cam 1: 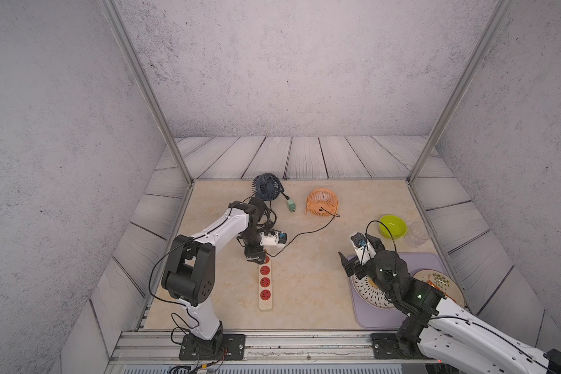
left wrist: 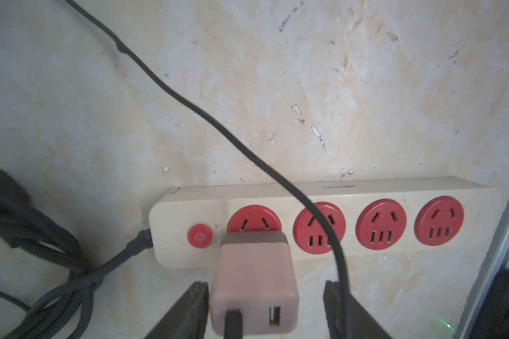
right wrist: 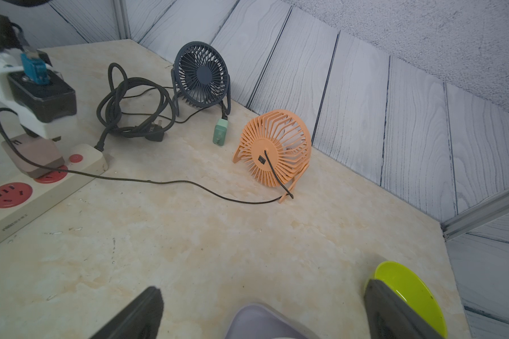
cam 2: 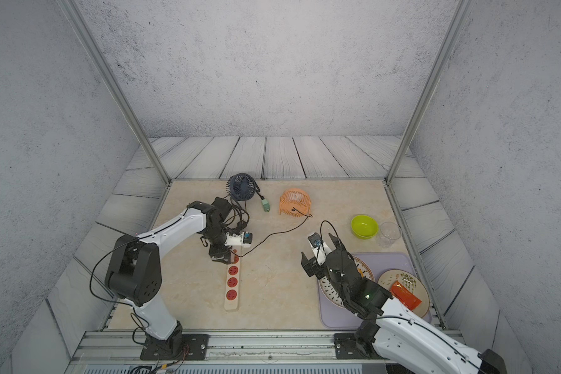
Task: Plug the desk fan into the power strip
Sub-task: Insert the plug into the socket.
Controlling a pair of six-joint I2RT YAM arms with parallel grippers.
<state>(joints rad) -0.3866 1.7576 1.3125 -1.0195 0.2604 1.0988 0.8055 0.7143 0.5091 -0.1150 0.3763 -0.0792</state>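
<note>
Left gripper point(left wrist: 265, 284) sat straight above the adapter point(left wrist: 254, 264), jaws parted to a middling width: one finger point(left wrist: 188, 308) beside the adapter's wall, the other clear of it, so nothing was held. Adapter stood upright in the strip's point(cam 1: 265, 305) socket next to the button point(left wrist: 200, 236), ports facing up at the wrist. Strip lay flat, sockets up, long axis running front to back in both top views, button end farthest back. Cord point(right wrist: 188, 183) ran from adapter to orange fan point(right wrist: 275, 148) (blue fan's point(right wrist: 202, 73) green adapter point(right wrist: 220, 132) lay loose). Right gripper point(right wrist: 262, 286) wide, empty, well apart over the tray point(cam 1: 379, 319). Judged: plug looked seated; left arm's exit would be straight up.
</note>
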